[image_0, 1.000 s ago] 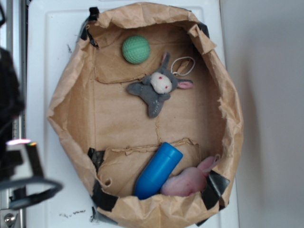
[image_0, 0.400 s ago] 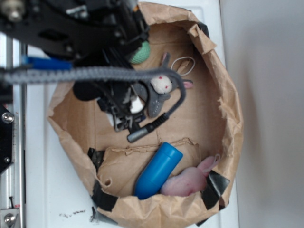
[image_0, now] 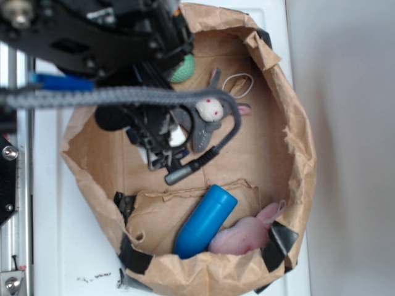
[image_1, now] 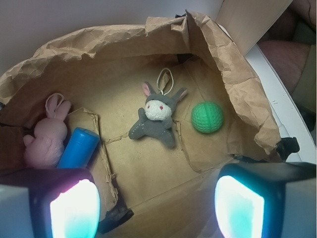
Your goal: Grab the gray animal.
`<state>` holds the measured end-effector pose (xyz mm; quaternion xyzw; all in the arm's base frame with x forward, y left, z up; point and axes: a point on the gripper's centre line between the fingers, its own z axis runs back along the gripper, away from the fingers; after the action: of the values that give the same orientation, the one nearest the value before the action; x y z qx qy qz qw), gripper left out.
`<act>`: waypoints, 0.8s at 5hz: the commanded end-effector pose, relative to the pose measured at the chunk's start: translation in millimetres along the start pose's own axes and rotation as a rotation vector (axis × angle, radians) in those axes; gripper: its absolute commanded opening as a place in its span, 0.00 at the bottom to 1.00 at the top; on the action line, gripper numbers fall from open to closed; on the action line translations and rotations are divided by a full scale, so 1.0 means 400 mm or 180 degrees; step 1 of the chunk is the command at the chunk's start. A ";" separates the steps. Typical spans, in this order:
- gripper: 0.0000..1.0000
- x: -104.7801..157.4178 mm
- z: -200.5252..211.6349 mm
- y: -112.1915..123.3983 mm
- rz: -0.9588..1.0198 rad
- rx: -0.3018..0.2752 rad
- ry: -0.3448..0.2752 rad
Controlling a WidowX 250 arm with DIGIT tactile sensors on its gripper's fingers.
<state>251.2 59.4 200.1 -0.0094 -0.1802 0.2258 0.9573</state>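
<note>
Nothing has shifted since 0.4 s ago: fingers (image_1: 158,203) hover spread wide above the gray plush bunny (image_1: 156,116), lying flat mid-floor in the paper bag (image_1: 233,74). Likely soft and light; pinch its torso.

Open floor around the bunny

The gray animal (image_1: 157,119) lies on bare cardboard; green ball (image_1: 207,117) near one side, blue cylinder (image_1: 78,148) well apart.

Paper bag (image_1: 233,74) lies open on a tabletop (image_0: 74,37) | plush bunny (image_1: 156,116) flat mid-floor, string loop (image_1: 166,79) behind its head | ball (image_1: 207,117) just right of bunny | cylinder (image_1: 79,148) at left, touching second plush animal (image_1: 47,136) by bag's left wall | gripper (image_1: 156,203) above, nearer than bunny, apart from everything
</note>
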 end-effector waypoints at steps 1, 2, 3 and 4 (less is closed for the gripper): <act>1.00 0.047 -0.141 0.038 0.0507 0.0169 -0.0164; 1.00 0.032 -0.204 0.038 0.0611 0.0069 -0.0173; 1.00 0.022 -0.247 0.041 0.0519 0.0015 -0.0173; 1.00 0.026 -0.278 0.048 0.0569 0.0009 -0.0220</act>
<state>289.4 75.7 84.6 -0.0198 -0.1900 0.3043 0.9332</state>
